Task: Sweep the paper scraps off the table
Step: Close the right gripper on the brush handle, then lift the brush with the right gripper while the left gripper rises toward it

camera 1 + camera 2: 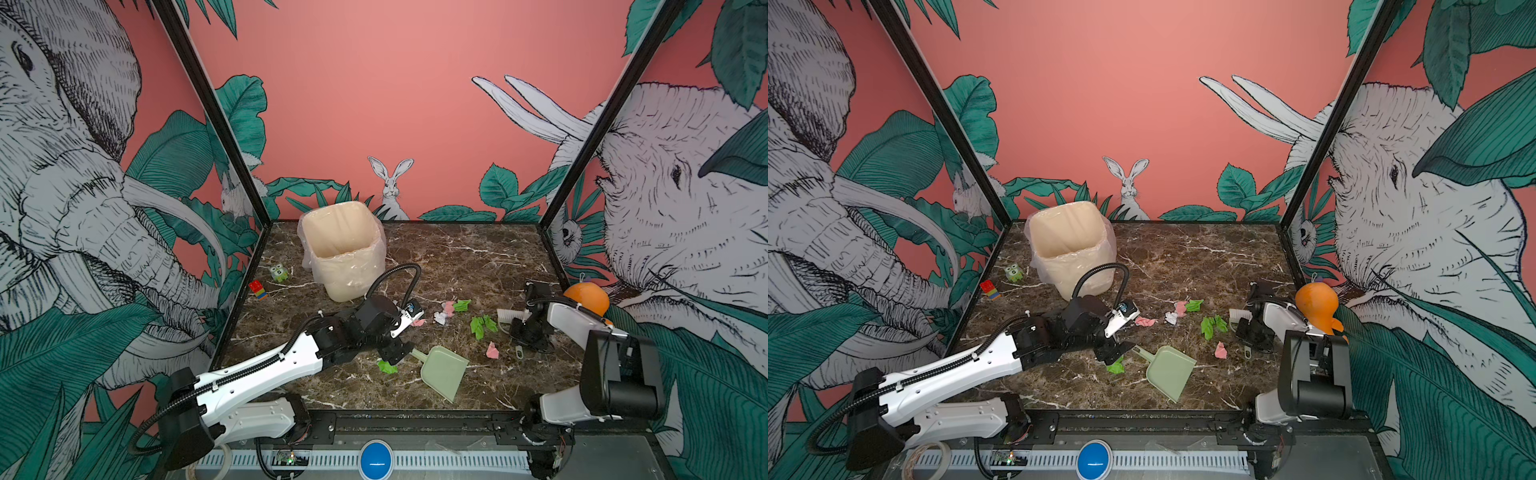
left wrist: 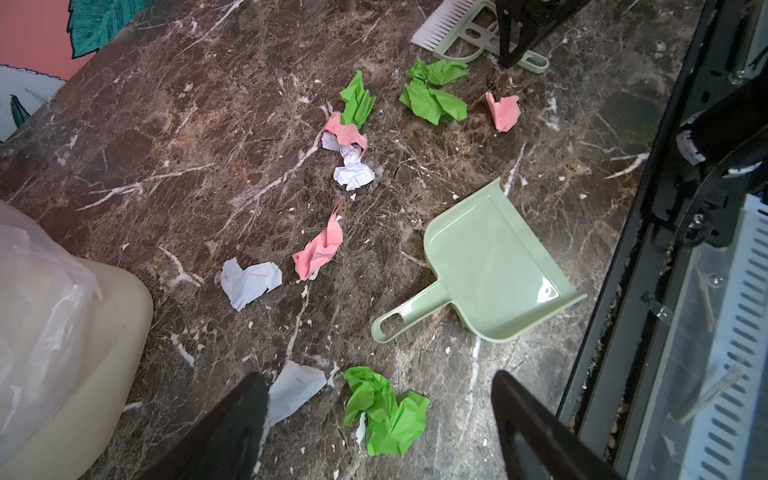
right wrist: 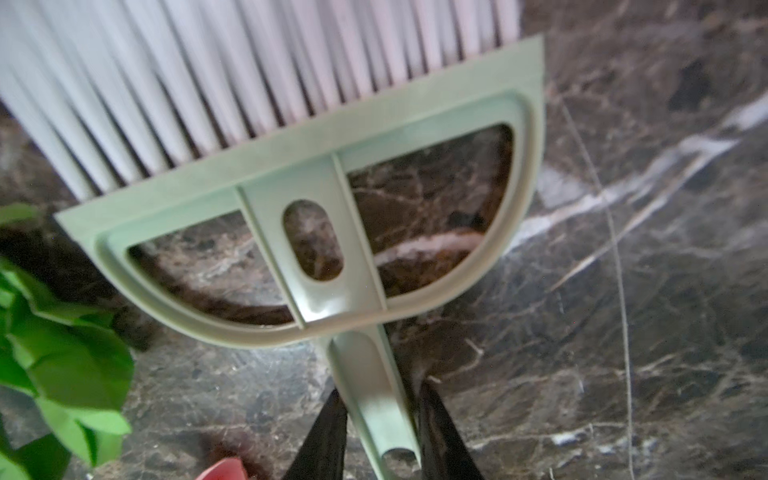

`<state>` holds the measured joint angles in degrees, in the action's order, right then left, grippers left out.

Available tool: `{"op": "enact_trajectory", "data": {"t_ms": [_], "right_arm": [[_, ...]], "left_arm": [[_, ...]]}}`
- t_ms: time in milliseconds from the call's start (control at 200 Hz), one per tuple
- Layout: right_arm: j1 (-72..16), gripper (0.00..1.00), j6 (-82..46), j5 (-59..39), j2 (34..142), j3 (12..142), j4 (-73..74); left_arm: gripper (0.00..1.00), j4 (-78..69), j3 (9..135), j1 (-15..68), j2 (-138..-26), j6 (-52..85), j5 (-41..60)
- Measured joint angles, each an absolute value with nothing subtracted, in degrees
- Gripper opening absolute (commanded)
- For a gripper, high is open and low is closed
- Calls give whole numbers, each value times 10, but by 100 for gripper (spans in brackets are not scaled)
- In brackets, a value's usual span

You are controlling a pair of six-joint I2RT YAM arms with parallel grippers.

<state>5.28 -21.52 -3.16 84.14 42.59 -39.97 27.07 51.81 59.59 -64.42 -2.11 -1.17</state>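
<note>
Several crumpled green, pink and white paper scraps lie mid-table [image 1: 478, 257]: a green pair [image 1: 482, 325], a pink one [image 1: 492, 350] and a pink-white-green cluster [image 2: 345, 131]. Another green scrap [image 2: 384, 411] lies between my left gripper's [image 2: 378, 376] open fingers, beside a white scrap [image 2: 295, 388]. That gripper [image 1: 395, 353] hovers by the handle of the pale green dustpan [image 1: 444, 370], which lies flat. My right gripper [image 3: 380, 390] is closing around the handle of a pale green brush [image 3: 307, 199]. The brush's white bristles [image 1: 507, 314] point toward the scraps.
A cream bin [image 1: 345, 249] lined with clear plastic stands at the back left. A green owl figure [image 1: 279, 273] and a coloured block [image 1: 257, 289] sit by the left wall. An orange toy [image 1: 588, 299] rests at the right edge behind my right arm.
</note>
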Motion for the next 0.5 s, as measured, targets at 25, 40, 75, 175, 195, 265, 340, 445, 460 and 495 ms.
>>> {"op": "enact_trajectory", "data": {"t_ms": [25,40,75,175,195,265,340,445,460,495], "right_arm": [[52,20,-215,-31,843,428,-400],[51,19,-214,-30,845,429,-401],[50,17,-214,-28,846,430,-401],[48,12,-213,-26,849,433,-403],[48,12,-212,-26,849,433,-404],[48,11,-212,-25,849,433,-404],[47,10,-212,-23,847,433,-403],[42,9,-210,-20,841,432,-405],[41,9,-210,-19,837,432,-405],[37,8,-209,-18,832,432,-407]], "left_arm": [[86,271,518,596,-644,-21,-12],[86,271,518,596,-644,-21,-12],[86,271,518,596,-644,-21,-12],[86,271,518,596,-644,-21,-12],[86,271,518,596,-644,-21,-12],[87,271,518,596,-644,-21,-12],[87,271,519,594,-646,-15,-11],[87,280,529,581,-658,3,-4],[87,282,531,577,-661,7,-3],[88,284,538,567,-668,16,3]]}}
